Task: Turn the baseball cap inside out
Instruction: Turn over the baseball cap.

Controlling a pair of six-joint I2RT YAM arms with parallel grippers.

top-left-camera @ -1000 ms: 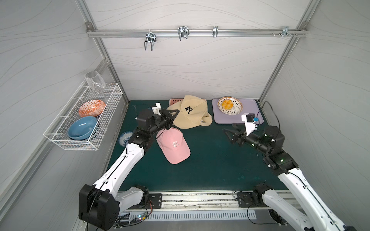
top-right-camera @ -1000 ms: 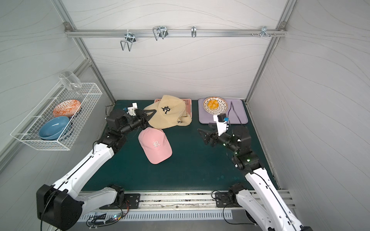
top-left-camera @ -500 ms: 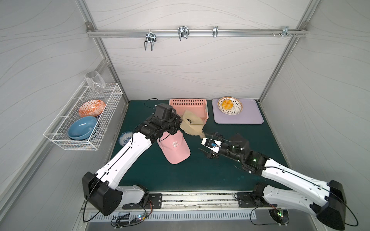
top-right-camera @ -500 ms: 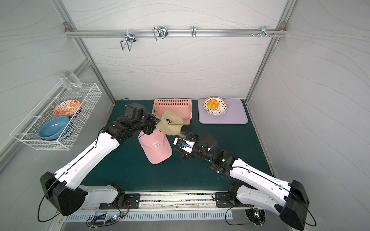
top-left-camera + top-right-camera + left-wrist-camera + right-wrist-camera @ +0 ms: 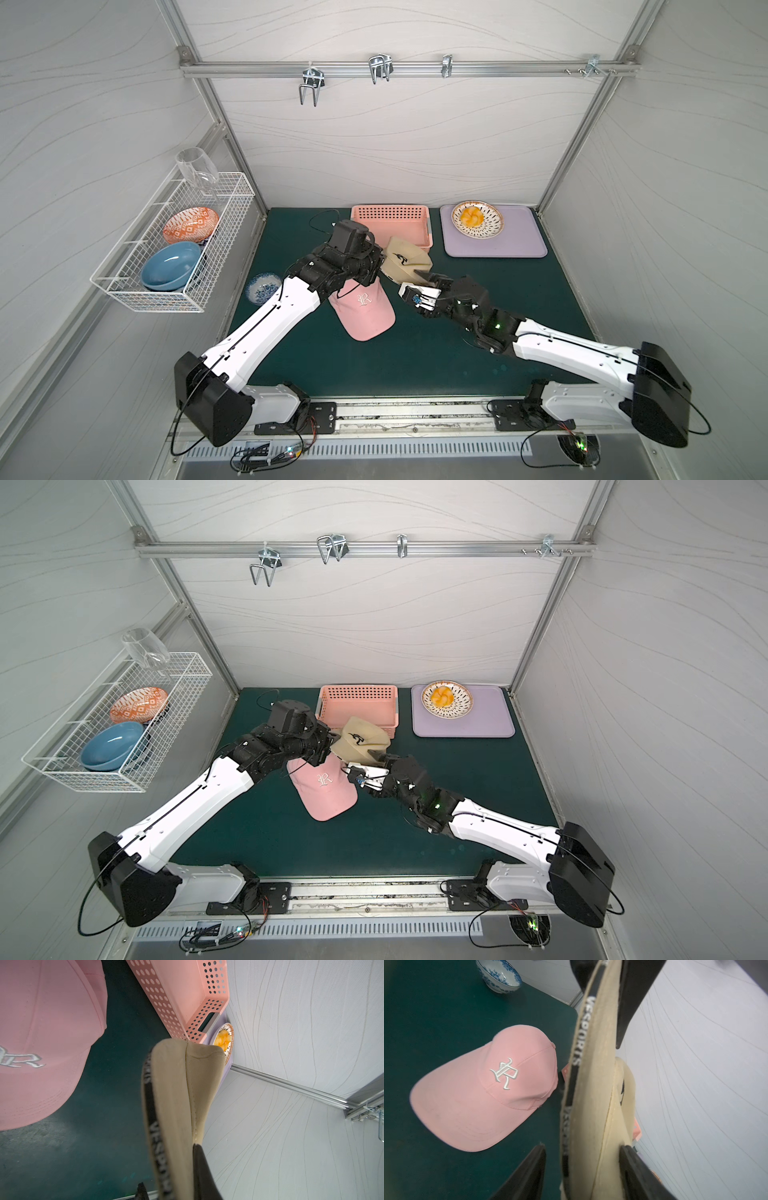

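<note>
left hand (image 5: pixel 379 267) clamps the beige cap (image 5: pixel 405 258); right hand (image 5: pixel 419 277) has parted jaws straddling its edge.

Both top views: bright, even, diffuse white light from overhead. No hard shadows, just faint soft dark patches under the arms on the green mat (image 5: pixel 415 365). Pale walls near washed out, grain lines still readable. Small glare spots on the blue bowl (image 5: pixel 168 266) & glass (image 5: pixel 195 170). Wide-angle bend: frame posts lean outward at the edges. Wrist views: heavy fisheye, wall lines curve. There the tan cap (image 5: pixel 176 1105) sits v. close to the lens, soft, band lettering smeared. The pink cap (image 5: pixel 483 1088) looks fairly crisp, pic corners blur.
</note>
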